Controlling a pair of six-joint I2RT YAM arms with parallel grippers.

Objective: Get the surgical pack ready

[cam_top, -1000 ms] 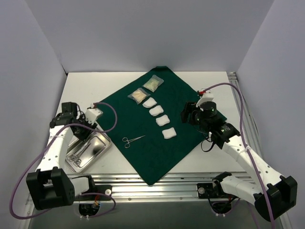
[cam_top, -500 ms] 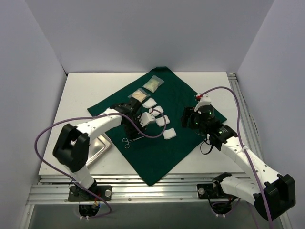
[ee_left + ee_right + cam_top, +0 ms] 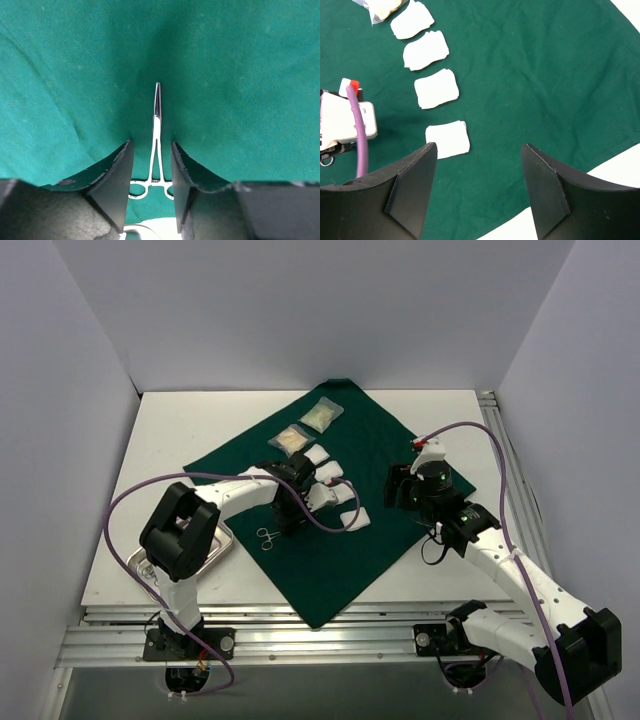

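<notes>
A dark green drape (image 3: pixel 330 560) lies diamond-wise on the white table. On it rest a steel scissor-like instrument (image 3: pixel 266 536), a row of several white gauze pads (image 3: pixel 345 495) and two clear packets (image 3: pixel 290 440). My left gripper (image 3: pixel 288 518) reaches down over the instrument. In the left wrist view the instrument (image 3: pixel 156 125) lies flat on the drape (image 3: pixel 240 75), and my left gripper (image 3: pixel 152 142) is open astride its shanks, with gaps on both sides. My right gripper (image 3: pixel 479 145) hangs open above the drape (image 3: pixel 530 75), with nothing in it and the nearest gauze pad (image 3: pixel 447 139) by its left finger.
A shiny steel tray (image 3: pixel 224 539) sits left of the drape, mostly under my left arm's elbow. My right gripper (image 3: pixel 398 485) is over the drape's right part. Grey walls close the table on three sides. The left arm's purple cable (image 3: pixel 120 505) loops over the left of the table.
My left arm has swung from above the tray at the left across onto the drape and come down over the instrument. My right arm has barely shifted.
</notes>
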